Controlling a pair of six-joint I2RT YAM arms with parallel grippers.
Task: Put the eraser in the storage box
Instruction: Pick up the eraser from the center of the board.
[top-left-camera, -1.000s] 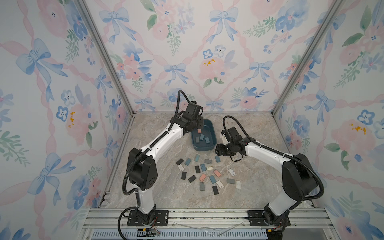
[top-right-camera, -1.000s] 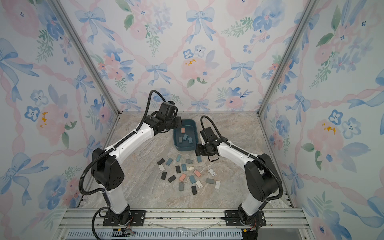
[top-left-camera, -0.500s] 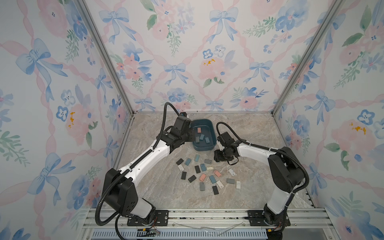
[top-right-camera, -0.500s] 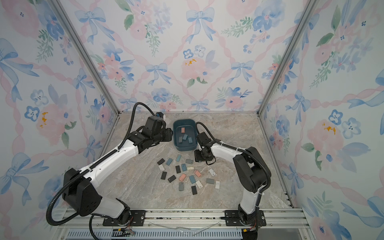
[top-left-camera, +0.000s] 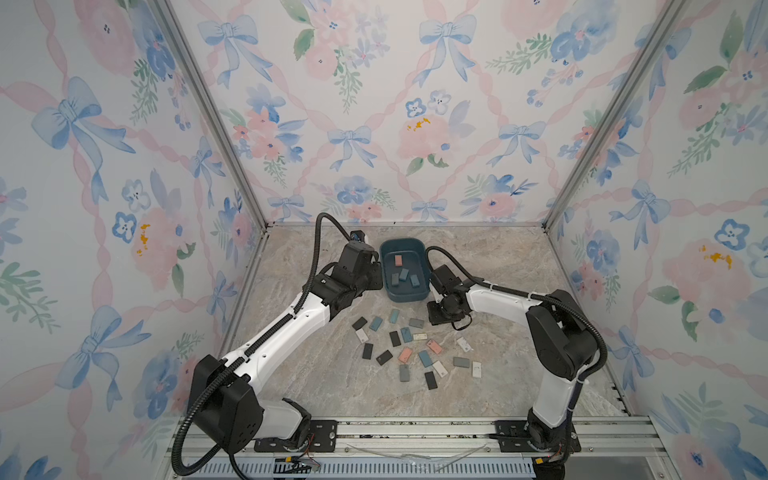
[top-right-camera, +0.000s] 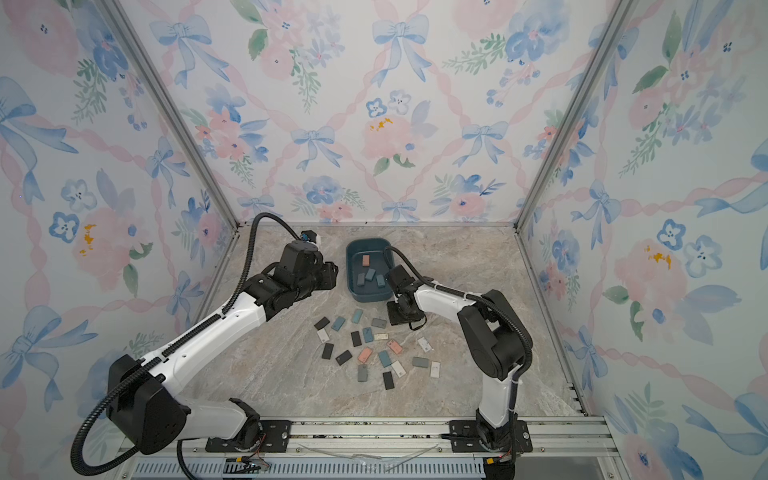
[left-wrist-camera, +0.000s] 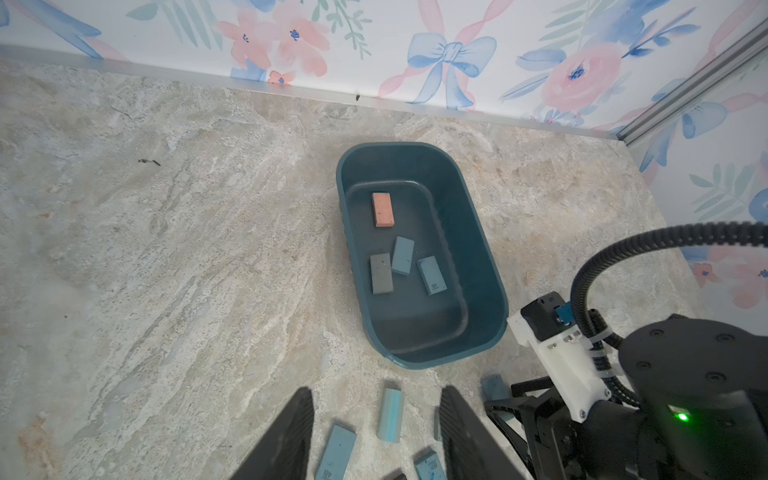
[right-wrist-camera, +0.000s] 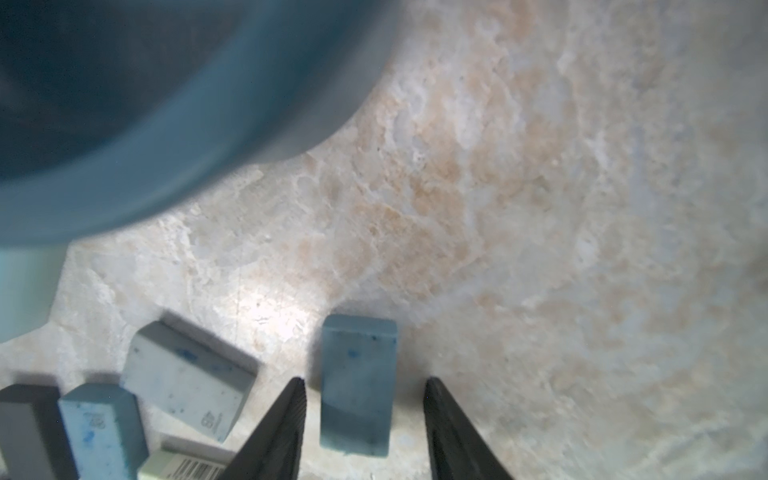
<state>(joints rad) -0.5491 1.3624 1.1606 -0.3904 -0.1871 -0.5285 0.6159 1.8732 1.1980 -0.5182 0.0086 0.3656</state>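
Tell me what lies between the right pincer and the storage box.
Right wrist view: a teal eraser sits inside the open right pincer; beyond it, bare tabletop reaches the storage box.

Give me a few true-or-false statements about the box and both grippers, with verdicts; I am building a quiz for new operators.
1. The storage box holds four erasers. True.
2. Every eraser in the box is blue. False: one is a pink eraser and one a gray eraser.
3. The right gripper holds a blue eraser up in the air. False: the eraser lies flat on the table, with the jaws apart on either side of it and a gap showing at each side.
4. The left gripper is open and empty. True.
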